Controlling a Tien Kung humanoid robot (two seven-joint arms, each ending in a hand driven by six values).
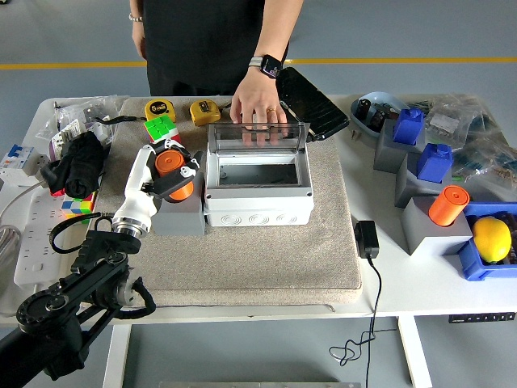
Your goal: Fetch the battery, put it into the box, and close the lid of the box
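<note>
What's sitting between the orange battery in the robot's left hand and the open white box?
Nothing. In the head view the stretch from the orange battery, held in the left hand, to the white box shows only the grey block's top and beige mat.
</note>
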